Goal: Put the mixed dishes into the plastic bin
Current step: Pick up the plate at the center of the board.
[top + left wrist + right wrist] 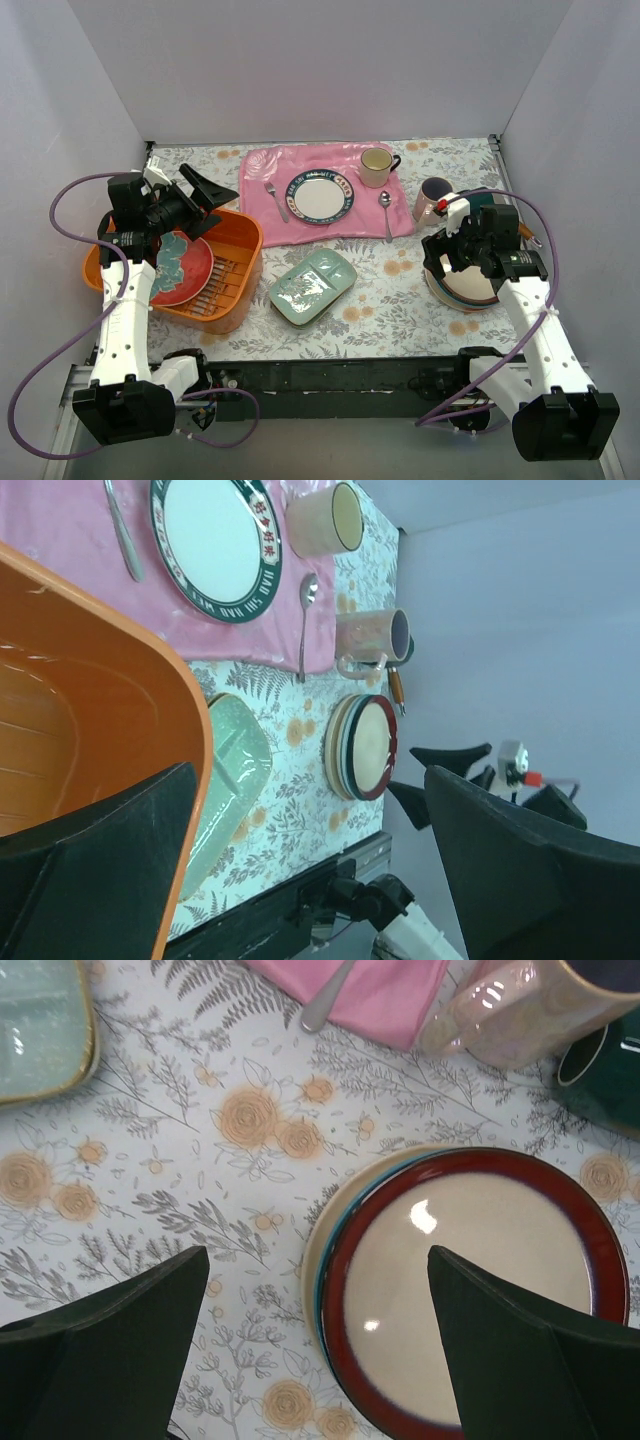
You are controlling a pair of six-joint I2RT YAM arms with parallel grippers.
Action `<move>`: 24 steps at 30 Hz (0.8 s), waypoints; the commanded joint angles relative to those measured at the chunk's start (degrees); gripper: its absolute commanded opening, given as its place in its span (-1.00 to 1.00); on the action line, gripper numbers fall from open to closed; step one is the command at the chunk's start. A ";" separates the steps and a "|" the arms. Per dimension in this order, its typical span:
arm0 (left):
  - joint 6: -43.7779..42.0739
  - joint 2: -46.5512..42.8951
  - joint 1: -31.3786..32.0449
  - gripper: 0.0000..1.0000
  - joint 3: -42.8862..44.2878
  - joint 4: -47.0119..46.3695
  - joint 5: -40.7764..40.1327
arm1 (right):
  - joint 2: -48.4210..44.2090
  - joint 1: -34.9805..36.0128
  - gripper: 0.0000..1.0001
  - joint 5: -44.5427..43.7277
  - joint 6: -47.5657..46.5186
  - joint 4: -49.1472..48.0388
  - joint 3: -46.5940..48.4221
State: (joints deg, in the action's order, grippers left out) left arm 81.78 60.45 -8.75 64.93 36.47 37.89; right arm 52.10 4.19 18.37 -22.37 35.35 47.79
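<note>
Inside bin (238, 258): red plate (188, 272), half hidden under left gripper (205, 205), fingers spread, empty. Right gripper (318, 1252) spread, empty, over plate stack (470, 1280); green mug (610, 1070) cropped.

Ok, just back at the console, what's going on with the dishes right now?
One dish is in: the red plate lies in the orange bin, with the left end effector open over the bin, holding nothing. The right end effector, also open, hovers over the maroon-rimmed plate topping a stack. The green tray, pink mug and dark green mug sit on the table.
</note>
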 commanded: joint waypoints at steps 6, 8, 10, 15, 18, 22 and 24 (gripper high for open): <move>2.15 -4.45 4.79 0.96 -4.81 -9.65 4.13 | 8.80 -0.41 0.68 -8.44 -14.09 4.28 1.43; 3.03 -4.63 5.67 0.96 -5.69 -10.36 3.95 | 9.42 0.21 0.63 -9.40 -14.54 4.90 0.73; 3.12 -4.72 5.94 0.96 -5.78 -10.45 3.68 | 10.22 1.00 0.60 -12.20 -14.81 4.29 -1.11; 3.21 -4.90 6.47 0.96 -5.69 -10.63 3.51 | 10.48 1.88 0.50 -14.33 -15.77 1.83 -5.07; 3.74 -4.90 6.82 0.97 -6.39 -11.33 3.68 | 10.83 2.05 0.48 -14.85 -15.86 0.42 -6.30; 4.35 -5.07 7.70 0.96 -6.83 -11.86 3.51 | 11.36 2.05 0.45 -15.64 -15.86 -1.07 -7.10; 4.53 -5.25 7.79 0.96 -6.92 -12.03 3.42 | 11.80 2.05 0.43 -16.00 -15.86 -1.43 -7.36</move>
State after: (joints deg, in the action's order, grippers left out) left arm 85.86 57.04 -1.58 58.33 26.04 40.93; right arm 63.48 6.07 3.86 -37.58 37.58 40.93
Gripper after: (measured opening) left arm 0.982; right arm 0.727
